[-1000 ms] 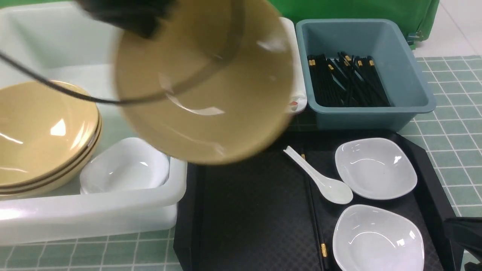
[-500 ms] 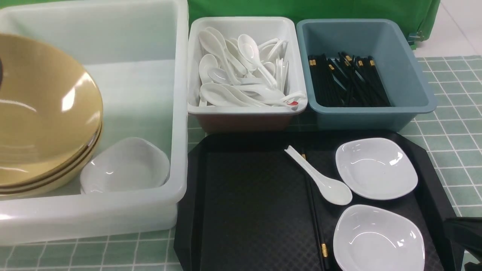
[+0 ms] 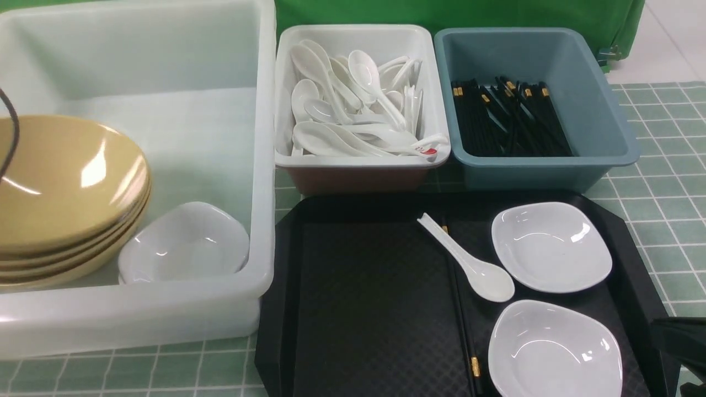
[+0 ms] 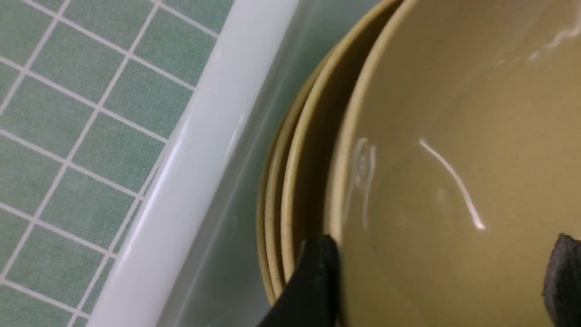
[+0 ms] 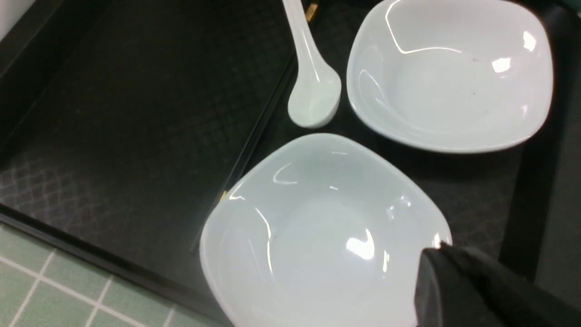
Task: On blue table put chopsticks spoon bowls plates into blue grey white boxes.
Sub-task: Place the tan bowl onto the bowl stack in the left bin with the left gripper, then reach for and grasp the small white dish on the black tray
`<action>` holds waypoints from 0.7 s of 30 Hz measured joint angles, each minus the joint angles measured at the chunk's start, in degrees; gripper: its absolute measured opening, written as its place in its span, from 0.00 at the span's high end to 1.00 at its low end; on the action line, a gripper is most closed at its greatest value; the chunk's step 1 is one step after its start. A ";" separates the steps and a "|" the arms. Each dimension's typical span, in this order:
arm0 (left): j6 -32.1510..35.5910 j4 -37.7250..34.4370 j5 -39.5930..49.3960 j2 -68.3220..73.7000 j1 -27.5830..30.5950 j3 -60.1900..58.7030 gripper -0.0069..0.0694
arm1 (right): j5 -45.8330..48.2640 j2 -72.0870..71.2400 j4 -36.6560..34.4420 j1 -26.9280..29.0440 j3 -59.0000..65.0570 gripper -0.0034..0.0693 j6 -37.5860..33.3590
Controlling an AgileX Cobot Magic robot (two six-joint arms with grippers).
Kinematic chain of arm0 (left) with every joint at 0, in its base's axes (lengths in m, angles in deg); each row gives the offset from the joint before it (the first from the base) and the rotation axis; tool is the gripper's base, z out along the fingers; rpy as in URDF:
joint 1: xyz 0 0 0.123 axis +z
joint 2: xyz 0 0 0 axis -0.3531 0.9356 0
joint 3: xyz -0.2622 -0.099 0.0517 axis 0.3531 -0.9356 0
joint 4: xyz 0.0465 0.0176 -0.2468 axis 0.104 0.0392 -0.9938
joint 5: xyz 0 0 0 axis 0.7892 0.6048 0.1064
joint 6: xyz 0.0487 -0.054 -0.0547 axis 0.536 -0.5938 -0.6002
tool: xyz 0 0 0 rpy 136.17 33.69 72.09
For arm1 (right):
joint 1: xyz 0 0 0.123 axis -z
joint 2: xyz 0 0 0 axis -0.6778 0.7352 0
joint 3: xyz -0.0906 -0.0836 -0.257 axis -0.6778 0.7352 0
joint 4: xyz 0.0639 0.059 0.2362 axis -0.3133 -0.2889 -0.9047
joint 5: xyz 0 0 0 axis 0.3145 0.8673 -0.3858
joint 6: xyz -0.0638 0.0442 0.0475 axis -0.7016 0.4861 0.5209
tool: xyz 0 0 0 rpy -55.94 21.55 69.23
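Note:
A stack of tan bowls [image 3: 66, 187] sits in the big white box [image 3: 265, 165] beside a small white dish [image 3: 185, 242]. In the left wrist view my left gripper [image 4: 442, 245] is open. One finger is just outside the top tan bowl's [image 4: 454, 136] rim and the other is over its inside. On the black tray [image 3: 364, 309] lie a white spoon [image 3: 469, 264], black chopsticks [image 3: 460, 314] and two white dishes [image 3: 551, 245] [image 3: 554, 350]. My right gripper [image 5: 435, 254] is shut and empty over the nearer dish's [image 5: 322, 231] edge.
A small white box [image 3: 358, 161] holds several spoons. The blue-grey box [image 3: 601, 110] holds black chopsticks [image 3: 510, 118]. Both stand behind the tray. The big box's rim [image 4: 204, 150] runs beside the bowl stack. My right gripper [image 3: 678, 342] shows at the tray's right corner.
The tan bowl held by my left gripper swept left across the front view and came down onto the stack in the big white box. The right arm has not moved.

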 joint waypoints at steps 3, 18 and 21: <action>-0.18 -0.33 2.36 -4.64 0.00 3.04 0.05 | 0.40 0.01 0.00 0.00 0.00 0.76 0.56; 14.58 -8.34 -1.60 -36.49 -23.10 -3.26 0.81 | -5.15 26.04 -1.07 0.00 -2.53 0.24 8.37; 13.37 -2.92 -5.72 -42.90 -25.66 -9.08 0.90 | -7.39 33.39 -4.08 0.00 -3.51 0.26 8.94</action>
